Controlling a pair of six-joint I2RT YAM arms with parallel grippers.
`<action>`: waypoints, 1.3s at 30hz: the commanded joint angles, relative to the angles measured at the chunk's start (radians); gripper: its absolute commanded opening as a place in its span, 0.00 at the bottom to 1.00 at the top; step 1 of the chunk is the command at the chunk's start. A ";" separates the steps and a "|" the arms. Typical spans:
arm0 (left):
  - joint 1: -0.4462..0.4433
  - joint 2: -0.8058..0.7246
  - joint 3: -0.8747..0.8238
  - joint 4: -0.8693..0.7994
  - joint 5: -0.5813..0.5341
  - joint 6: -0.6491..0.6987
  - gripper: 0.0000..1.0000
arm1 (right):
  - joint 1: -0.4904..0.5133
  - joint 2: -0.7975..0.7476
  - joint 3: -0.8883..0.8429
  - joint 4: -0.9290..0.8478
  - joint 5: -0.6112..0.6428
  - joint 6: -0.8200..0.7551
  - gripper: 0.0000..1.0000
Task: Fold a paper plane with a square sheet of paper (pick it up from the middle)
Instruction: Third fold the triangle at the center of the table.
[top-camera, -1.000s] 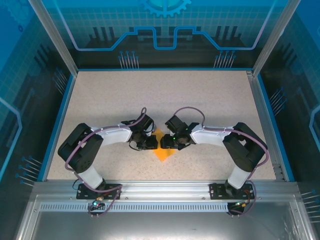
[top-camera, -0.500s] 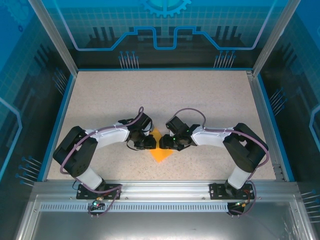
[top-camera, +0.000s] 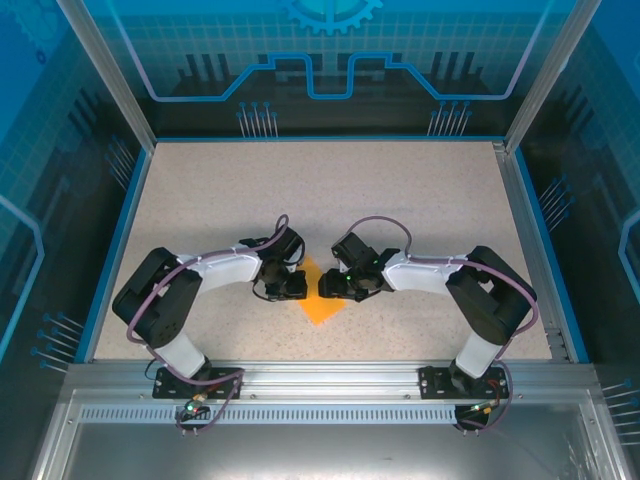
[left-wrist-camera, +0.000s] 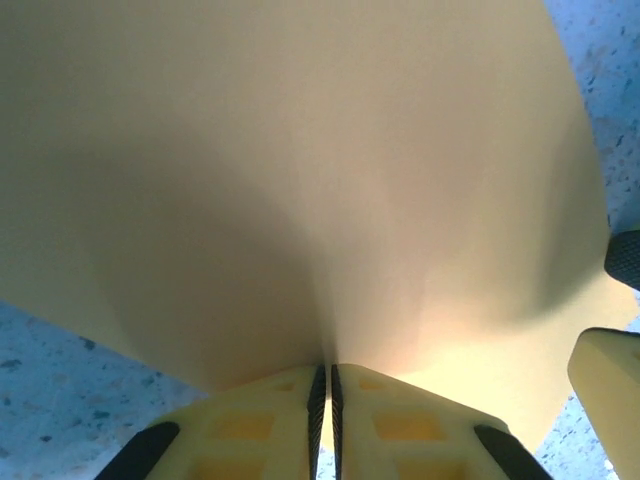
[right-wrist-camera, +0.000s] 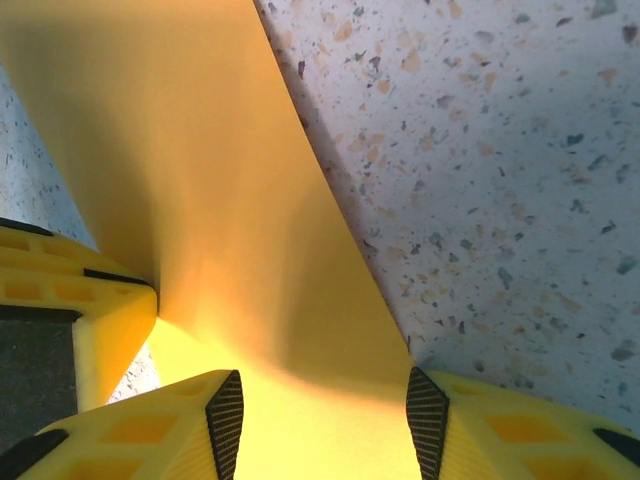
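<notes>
1. Speckled tabletop (top-camera: 330, 190) sits inside blue glazed walls. Both arms reach inward and meet low in the middle, on the side nearer their bases.
2. You will find the square sheet of paper (top-camera: 322, 310) between the two arms, turned like a diamond. One corner points at the bases, and that corner-to-corner axis runs near to far through the gap between the arms.
3. Your left gripper (top-camera: 291, 287) has its fingers pinched together on the sheet's left side. In the left wrist view the paper rises out of the closed fingers in a soft curve, so that side looks lifted off the tabletop.
4. Your right gripper (top-camera: 328, 286) has its fingers standing apart, straddling the sheet's right edge. The paper runs between the pads (right-wrist-camera: 226, 425) without being clamped.
5. No sharp crease shows, so judge the first fold as not yet set.
6. The sheet lies straight ahead of both sets of fingers, which face each other across that diagonal. Only the left has a hold, so the right is the free one to close or press. Go gently, because paper this thin may buckle or slip.
</notes>
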 joint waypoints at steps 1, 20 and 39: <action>0.005 0.039 -0.020 0.018 -0.013 0.022 0.14 | 0.021 0.020 0.000 -0.003 -0.040 0.022 0.51; 0.026 0.070 -0.064 0.069 0.027 0.032 0.12 | 0.048 0.002 -0.030 0.185 -0.133 0.122 0.51; 0.035 0.117 -0.078 0.097 0.052 0.052 0.12 | 0.099 -0.114 -0.242 0.498 -0.161 0.341 0.51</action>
